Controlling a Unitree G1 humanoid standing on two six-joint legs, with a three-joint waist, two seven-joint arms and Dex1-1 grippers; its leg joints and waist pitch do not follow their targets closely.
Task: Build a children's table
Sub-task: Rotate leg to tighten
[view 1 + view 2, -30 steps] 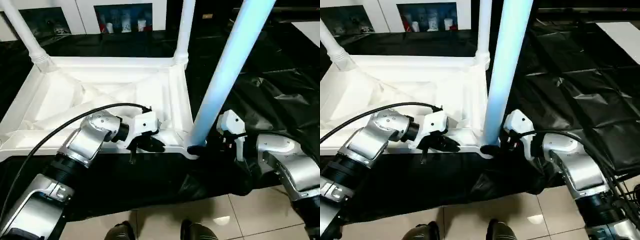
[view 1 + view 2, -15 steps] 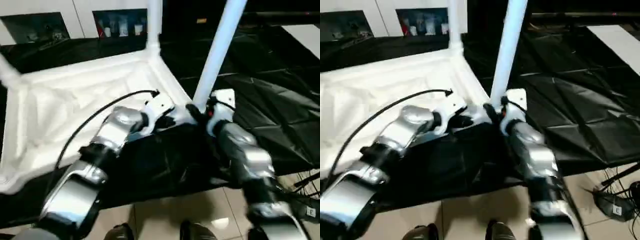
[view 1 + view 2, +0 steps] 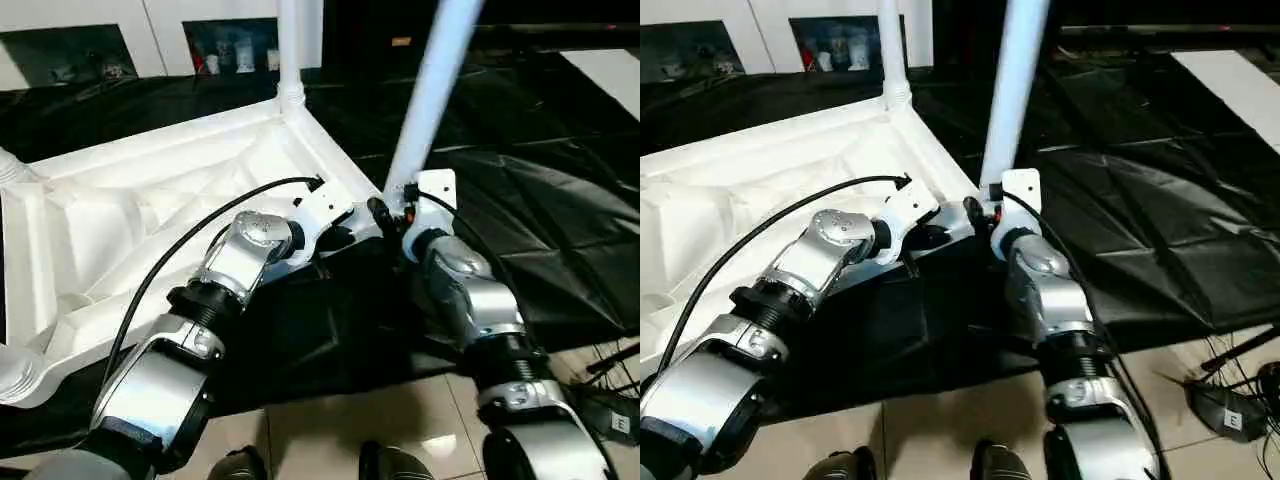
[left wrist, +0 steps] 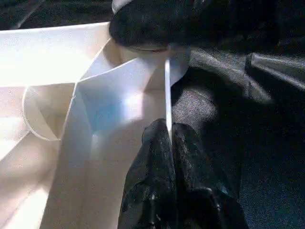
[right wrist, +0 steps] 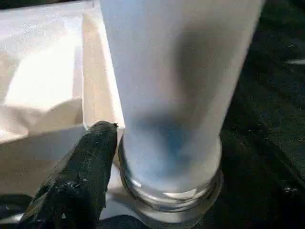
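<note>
The children's table top (image 3: pixel 120 220) lies upside down, ribbed underside up. A white leg (image 3: pixel 430 100) stands upright in its near right corner socket (image 5: pixel 171 200). A second leg (image 3: pixel 291 45) stands in the far corner, and leg bases show at the left corners (image 3: pixel 15 375). My left gripper (image 4: pixel 170 129) is shut on the thin rim of the top beside that near corner. At the foot of the near leg sits my right gripper (image 3: pixel 385 215), right against the socket.
Black sheeting (image 3: pixel 540 200) covers the surface under and around the table top. A flat white panel (image 3: pixel 605 65) lies at the far right. Pale floor tiles (image 3: pixel 300 430) and cables (image 3: pixel 620 400) lie in front. Cabinets stand behind.
The table top has shifted and turned, while the camera hardly moved. Both grippers stay at the same corner: left on the rim, right at the leg's foot.
</note>
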